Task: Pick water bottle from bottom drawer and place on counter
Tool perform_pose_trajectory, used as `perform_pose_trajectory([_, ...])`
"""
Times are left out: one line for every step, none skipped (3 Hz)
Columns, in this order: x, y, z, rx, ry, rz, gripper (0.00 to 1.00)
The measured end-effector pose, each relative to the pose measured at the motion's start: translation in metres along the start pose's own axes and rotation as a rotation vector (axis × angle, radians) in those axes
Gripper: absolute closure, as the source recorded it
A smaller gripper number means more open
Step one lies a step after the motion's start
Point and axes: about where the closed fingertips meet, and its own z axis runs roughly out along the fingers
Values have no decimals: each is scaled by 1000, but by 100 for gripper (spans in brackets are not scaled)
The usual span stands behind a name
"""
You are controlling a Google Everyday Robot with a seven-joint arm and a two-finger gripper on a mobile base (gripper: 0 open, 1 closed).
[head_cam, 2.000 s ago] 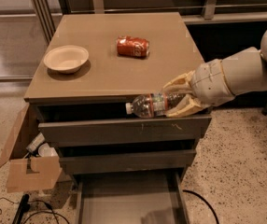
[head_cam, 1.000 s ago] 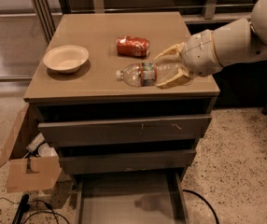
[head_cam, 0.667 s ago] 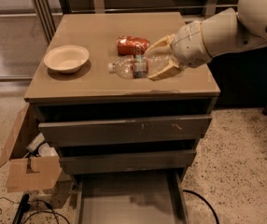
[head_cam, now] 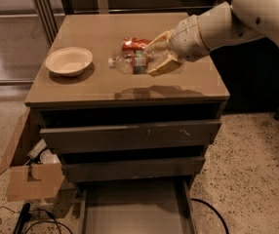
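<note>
My gripper (head_cam: 158,56) is shut on the water bottle (head_cam: 132,62), a clear bottle with a white cap and a dark label band. It holds the bottle sideways, cap to the left, a little above the counter (head_cam: 105,84), near the middle, just in front of the red soda can (head_cam: 133,44). The bottle casts a shadow on the counter below. The bottom drawer (head_cam: 134,211) stands pulled open at the foot of the cabinet, with its floor bare.
A cream bowl (head_cam: 69,60) sits on the counter's left side. The two upper drawers (head_cam: 129,136) are shut. An open cardboard box (head_cam: 29,169) and cables lie on the floor to the left of the cabinet.
My gripper has lifted the bottle from in front of the top drawer up over the counter and carried it left, toward the red can.
</note>
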Motion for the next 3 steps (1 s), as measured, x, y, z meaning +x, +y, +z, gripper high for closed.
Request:
perform_pose_trajectory([14, -12, 13, -17, -17, 44, 100])
perform_pose_trajectory([22, -18, 21, -27, -19, 69, 100])
perform_pose_trajectory([33, -21, 29, -41, 2, 89, 100])
